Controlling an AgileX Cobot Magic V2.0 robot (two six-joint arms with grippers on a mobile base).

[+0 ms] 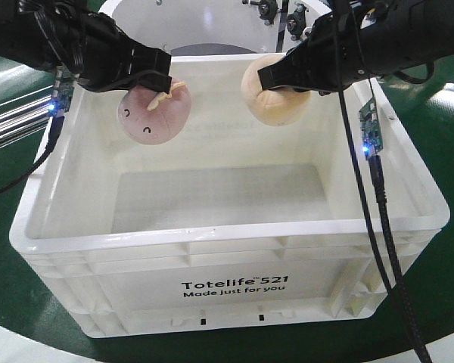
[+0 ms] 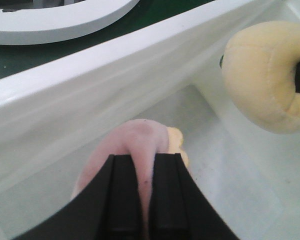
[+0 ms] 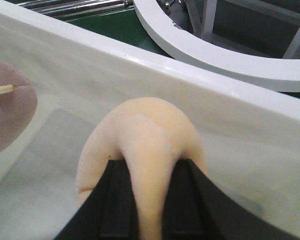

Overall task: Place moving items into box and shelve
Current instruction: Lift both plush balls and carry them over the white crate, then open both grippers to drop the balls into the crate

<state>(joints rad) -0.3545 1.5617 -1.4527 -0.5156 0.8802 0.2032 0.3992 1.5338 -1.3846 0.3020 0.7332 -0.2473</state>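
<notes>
The white box (image 1: 234,249) printed "Totelife 521" stands in front of me, nothing lying on its floor. Above its back left, my left gripper (image 1: 160,82) is shut on the pink plush ball (image 1: 151,115), which hangs inside the rim. In the left wrist view the pink ball (image 2: 140,142) bulges from between the black fingers (image 2: 122,190). My right gripper (image 1: 276,79) is shut on the yellow ball (image 1: 276,102) above the back right. The right wrist view shows the yellow ball (image 3: 145,140) squeezed between that gripper's fingers (image 3: 185,200). The yellow ball (image 2: 265,75) is in the left wrist view too.
A white ring-shaped frame (image 1: 212,23) stands behind the box on the dark green floor (image 1: 439,302). Metal rails (image 1: 7,121) run at the left. Black cables (image 1: 378,212) hang from the right arm across the box's right wall.
</notes>
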